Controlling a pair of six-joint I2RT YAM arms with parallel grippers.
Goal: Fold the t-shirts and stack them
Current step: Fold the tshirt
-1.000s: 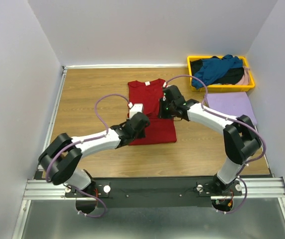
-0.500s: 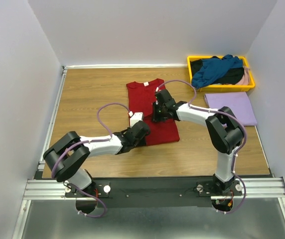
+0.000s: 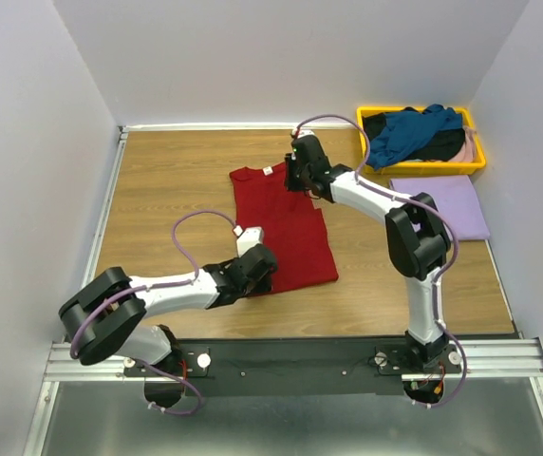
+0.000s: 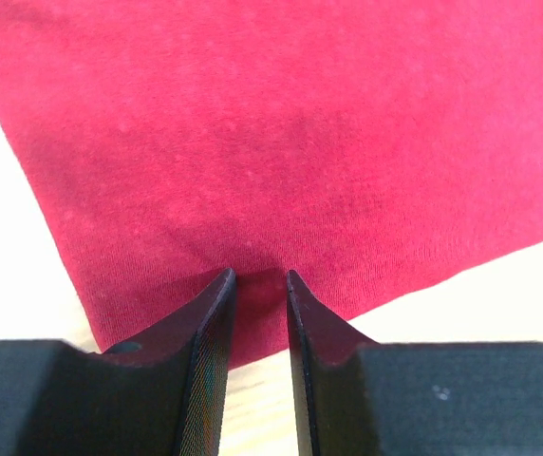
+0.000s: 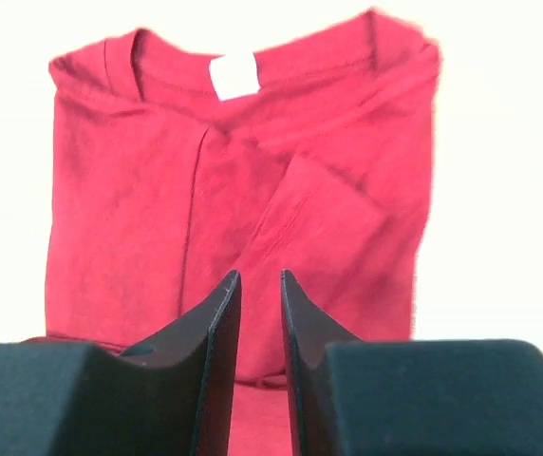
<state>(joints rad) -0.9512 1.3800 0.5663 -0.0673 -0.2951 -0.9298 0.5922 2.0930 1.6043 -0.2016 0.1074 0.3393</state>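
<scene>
The dark red t-shirt [image 3: 290, 237] lies folded lengthwise on the wooden table, collar at the far end and slightly askew. My left gripper [image 3: 255, 269] sits at its near left hem. In the left wrist view the jaws [image 4: 260, 275] are nearly together, pinching the hem of the red cloth [image 4: 281, 123]. My right gripper [image 3: 295, 174] is at the collar end, jaws close together with nothing seen in them [image 5: 260, 275]. It hovers over the shirt [image 5: 158, 209], whose white label [image 5: 234, 74] and folded sleeve show. A folded lavender t-shirt [image 3: 442, 204] lies at the right.
A yellow tray [image 3: 423, 168] at the back right holds a teal shirt [image 3: 409, 128], a black one [image 3: 442, 147] and a pale pink one [image 3: 468, 144]. Walls close the table on three sides. Purple cables loop above both arms.
My left gripper has drawn back toward the near left along the hem. My right gripper has moved from the shirt's middle to the collar end. The shirt has shifted left and skewed.
</scene>
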